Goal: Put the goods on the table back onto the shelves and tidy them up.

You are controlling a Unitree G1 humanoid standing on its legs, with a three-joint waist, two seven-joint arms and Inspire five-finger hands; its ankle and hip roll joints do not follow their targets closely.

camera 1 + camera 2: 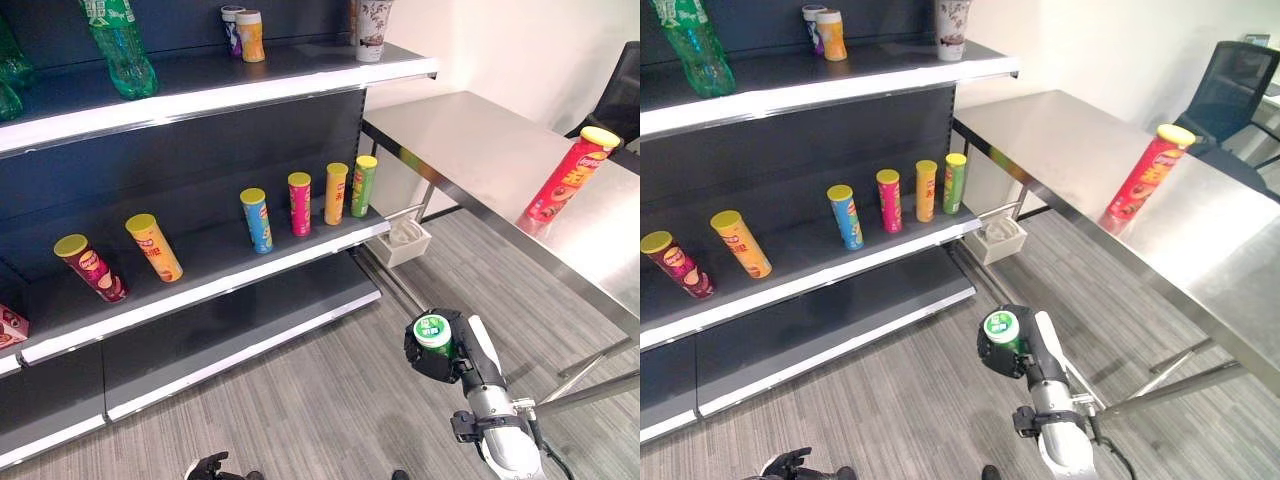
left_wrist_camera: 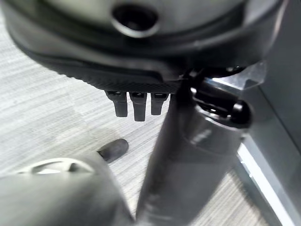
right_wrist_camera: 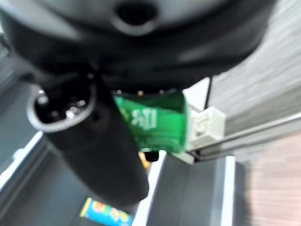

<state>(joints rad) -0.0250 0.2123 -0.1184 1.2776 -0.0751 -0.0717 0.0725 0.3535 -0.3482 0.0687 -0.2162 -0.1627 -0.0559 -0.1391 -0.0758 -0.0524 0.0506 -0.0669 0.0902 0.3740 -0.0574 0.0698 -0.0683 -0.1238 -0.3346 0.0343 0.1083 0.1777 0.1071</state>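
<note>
Here, in the left eye view, our right hand [image 1: 437,352] is curled round a green can [image 1: 433,333] with a white-and-green lid, carried upright over the floor between the shelves [image 1: 200,262] and the steel table [image 1: 500,165]. On the middle shelf stand six cans; a red can [image 1: 566,177] waits on the table. In the right eye view our left hand [image 1: 790,465] hangs low by the floor; we cannot tell how its fingers lie there. The left wrist view shows its fingers [image 2: 135,103] hanging straight and holding nothing. The right wrist view shows green packaging pinned between thumb and fingers. We judge this the carrying step: next we must swing toward the middle shelf and set the can upright in the row.
</note>
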